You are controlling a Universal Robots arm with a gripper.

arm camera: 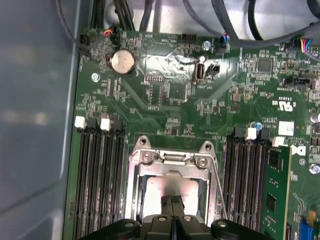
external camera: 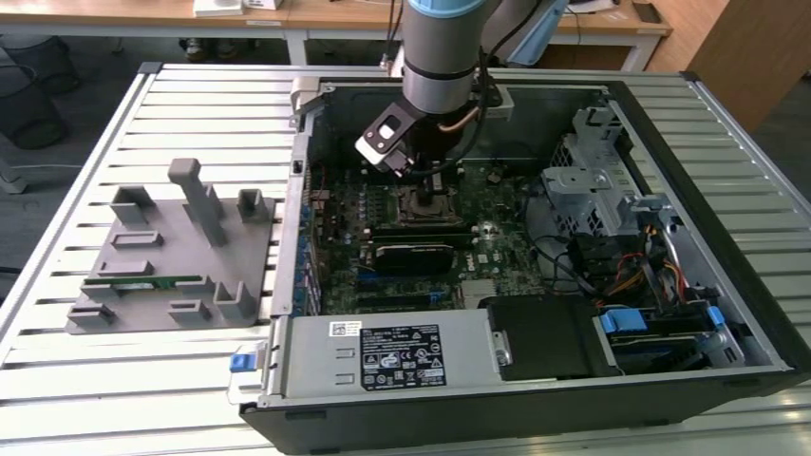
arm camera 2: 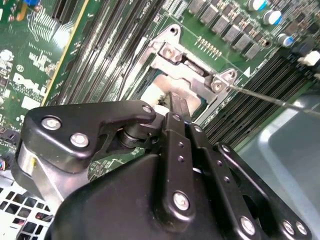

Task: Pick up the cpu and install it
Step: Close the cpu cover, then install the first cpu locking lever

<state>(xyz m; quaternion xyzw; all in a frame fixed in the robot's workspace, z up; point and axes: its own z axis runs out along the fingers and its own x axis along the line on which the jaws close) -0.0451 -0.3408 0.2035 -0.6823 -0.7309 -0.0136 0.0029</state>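
Tool [arm camera: 172, 201] pressed together over cpu [arm camera: 150, 192] in socket [arm camera: 131, 172] — open computer case [external camera: 507, 423] on slatted table [external camera: 140, 380], desks [external camera: 342, 14] behind

Grey fixture [external camera: 171, 256] beside computer case [external camera: 507, 418]

A black-and-white printed label [external camera: 403, 353] sits on the power supply [external camera: 317, 366], with a small white sticker [external camera: 345, 329] beside it. Their print is too small to read. White lettering [arm camera 2: 29, 85] and marks [arm camera: 281, 104] are printed on the green board [arm camera: 165, 100].
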